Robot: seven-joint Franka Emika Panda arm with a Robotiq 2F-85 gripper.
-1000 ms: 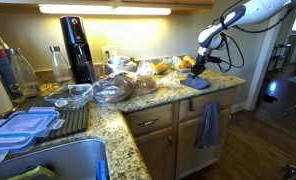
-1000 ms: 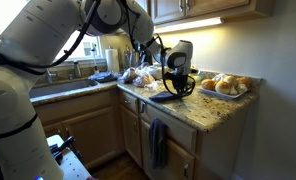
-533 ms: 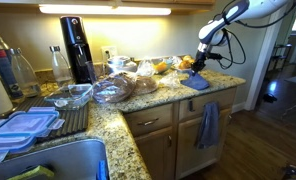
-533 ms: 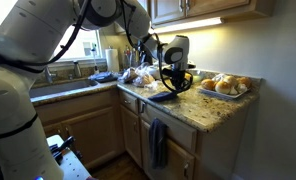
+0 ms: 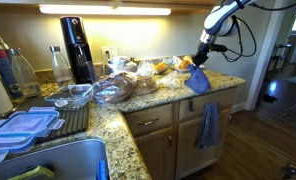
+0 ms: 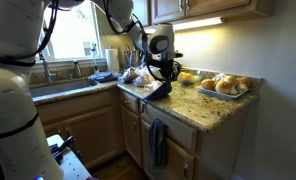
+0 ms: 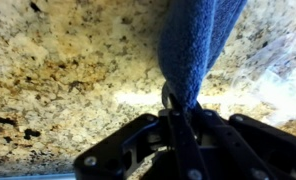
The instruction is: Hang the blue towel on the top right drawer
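Observation:
My gripper (image 5: 202, 60) is shut on the blue towel (image 5: 198, 80) and holds it up by one pinched end, so it dangles over the granite countertop (image 5: 224, 79). In the other exterior view the gripper (image 6: 165, 70) holds the towel (image 6: 160, 90) with its low end near the counter. The wrist view shows the jaws (image 7: 181, 108) closed on the bright-blue cloth (image 7: 198, 40). The top right drawer (image 5: 225, 97) is an oak front under the counter edge, below the towel and apart from it.
A darker slate-blue towel (image 5: 208, 125) hangs on the cabinet front, also seen in an exterior view (image 6: 158, 143). A tray of bread rolls (image 6: 226, 87), bagged bread (image 5: 128, 85), a black soda maker (image 5: 76, 47) and a sink (image 5: 48, 160) occupy the counter.
The gripper has risen from the countertop with the blue towel, which lay flat on the counter and now hangs from the jaws.

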